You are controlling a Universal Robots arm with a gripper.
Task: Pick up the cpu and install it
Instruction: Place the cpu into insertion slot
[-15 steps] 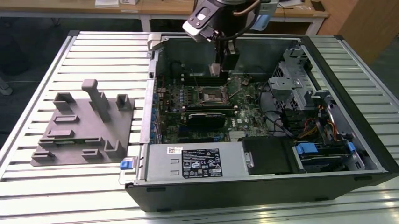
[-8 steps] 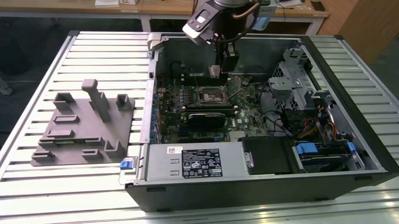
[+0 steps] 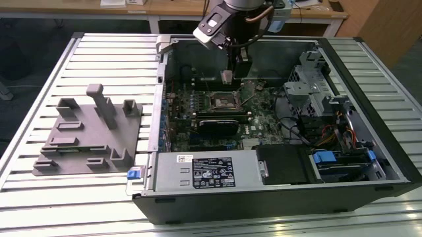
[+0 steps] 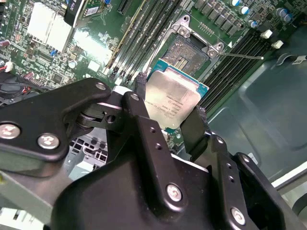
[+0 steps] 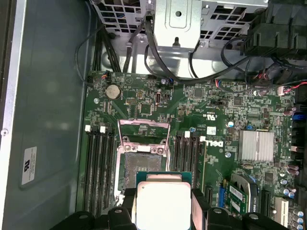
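Note:
The cpu (image 3: 226, 76) is a small square chip with a silvery top, and my gripper (image 3: 228, 74) is shut on it by two opposite edges. It hangs inside the open computer case, a little above the motherboard and just behind the dark open socket (image 3: 223, 102) in the exterior view. In the second wrist view the cpu (image 4: 173, 101) sits between the black fingers (image 4: 140, 86), with the socket (image 4: 191, 48) beyond it. In the first wrist view the cpu (image 5: 162, 206) overlaps the near edge of the socket (image 5: 143, 155), whose metal frame stands open.
The computer case (image 3: 369, 163) lies open on a slatted metal table (image 3: 105, 54). A grey fixture (image 3: 86, 133) rests at the exterior view's left. A silver box (image 3: 204, 170) with a white label fills the case's front. Drive cages (image 3: 316, 81) and cables crowd its right side.

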